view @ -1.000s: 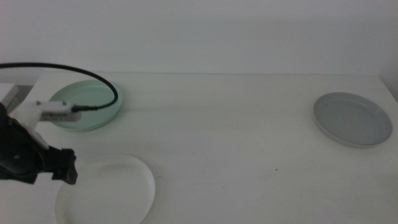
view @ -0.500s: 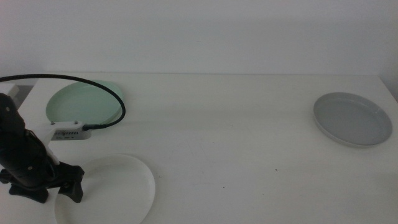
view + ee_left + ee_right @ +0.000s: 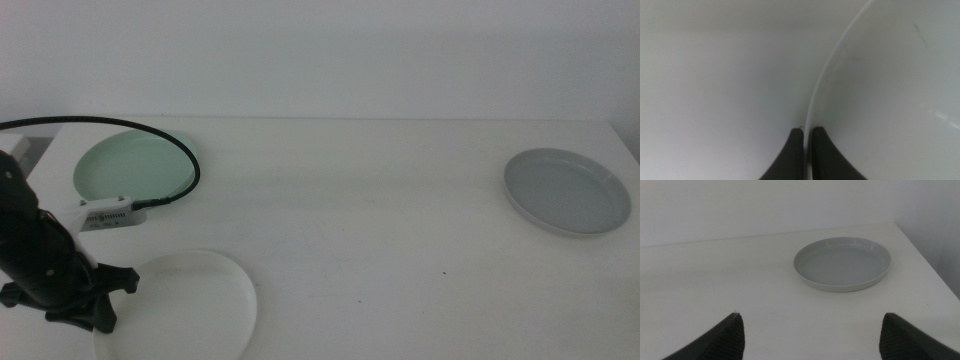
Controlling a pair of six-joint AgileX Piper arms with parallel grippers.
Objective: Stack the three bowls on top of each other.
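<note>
The white bowl (image 3: 185, 300) lies at the near left of the table. My left gripper (image 3: 97, 308) is at its left rim, and the left wrist view shows the two jaws (image 3: 807, 131) shut on the white bowl's (image 3: 880, 100) thin edge, one jaw inside and one outside. The pale mint green bowl (image 3: 135, 168) rests at the far left, behind the left arm. At the far right stands the grey bowl (image 3: 567, 190). My right gripper (image 3: 812, 315) is open, holds nothing, and hangs short of the grey bowl (image 3: 842, 262); it is out of the middle view.
A black cable (image 3: 150, 130) arcs from the left arm over the green bowl. The table's right edge (image 3: 628, 150) runs just beyond the grey bowl. A white wall rises behind the table.
My left arm has dropped toward the near edge and its jaws have come onto the white bowl's left rim. The white bowl has shifted slightly to the right. The green and grey bowls have not moved.
</note>
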